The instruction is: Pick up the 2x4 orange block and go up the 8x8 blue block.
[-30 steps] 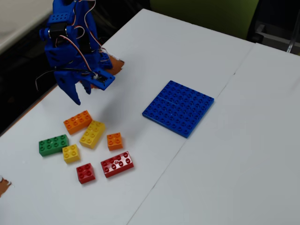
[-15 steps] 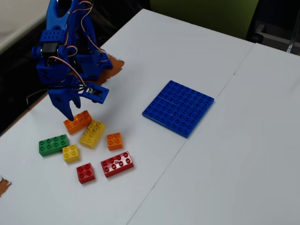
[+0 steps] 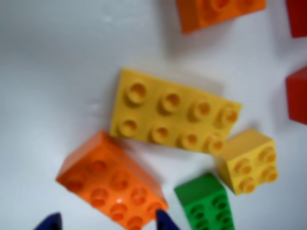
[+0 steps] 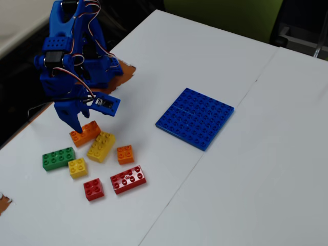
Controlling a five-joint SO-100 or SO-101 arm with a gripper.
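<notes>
in the wrist view the two blue finger tips of the gripper [image 3: 108,221] stood apart at the bottom edge, one on each side of the near end of the long orange brick [image 3: 111,180], and it was not clear if they touched it. the brick lay flat on the white table [image 3: 53,72], not lifted. just behind it lay the long yellow brick [image 3: 173,118], with a corner very near the orange one. to the right were a small yellow brick [image 3: 246,160] and a green brick [image 3: 206,203]. further up a small orange brick [image 3: 218,12] showed at the top edge. in the fixed view the gripper [image 4: 78,123] hung over the left end of the long orange brick [image 4: 86,132]. the flat blue plate [image 4: 195,117] lay well apart to the right, with nothing on it.
</notes>
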